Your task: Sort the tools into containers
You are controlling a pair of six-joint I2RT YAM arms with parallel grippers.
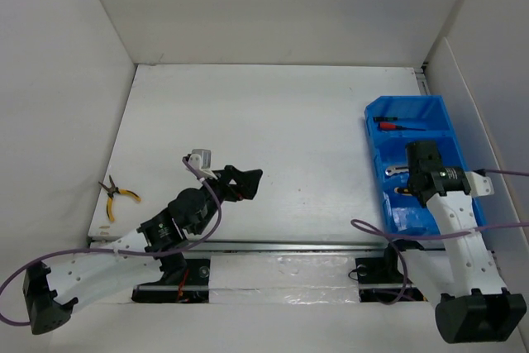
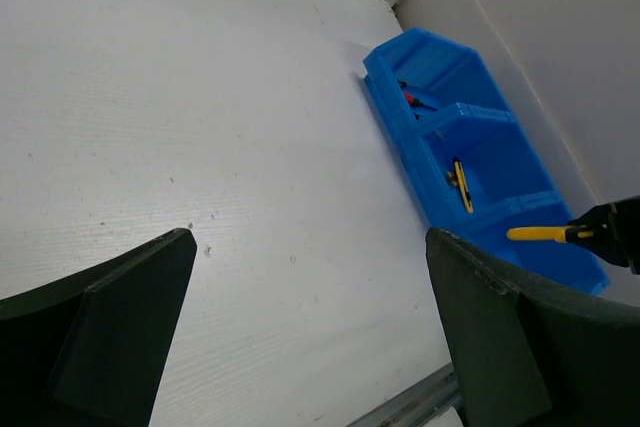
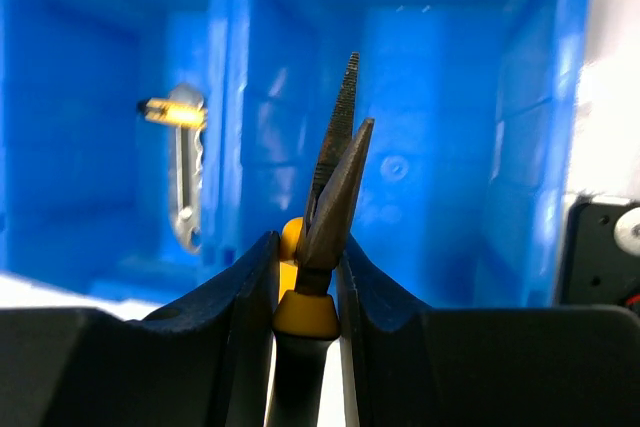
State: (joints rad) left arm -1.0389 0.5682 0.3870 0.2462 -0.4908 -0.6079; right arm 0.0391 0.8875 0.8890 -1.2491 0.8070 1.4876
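Pliers point(image 3: 335, 177) clamped in right pincer point(image 3: 305, 247) over blue bin point(image 1: 405, 102); knife point(image 3: 185, 177), red screwdriver point(image 1: 397, 124) binned. Second pliers point(image 1: 118, 196) unsorted on worktop point(image 1: 273, 138); left pincer point(image 2: 310, 237) apart, empty.

Blue bin point(image 1: 409, 219), yellow-handled pliers point(image 1: 122, 194)

From above, the white-and-black right arm point(image 1: 455, 212) covers the near compartment of the bright blue plastic divided bin point(image 1: 434, 112). At the right wrist, black fingers point(image 3: 240, 297) hide the handles of the yellow-handled needle-nose pliers point(image 3: 332, 187); the grey metal utility knife point(image 3: 186, 177) behind is blurred.
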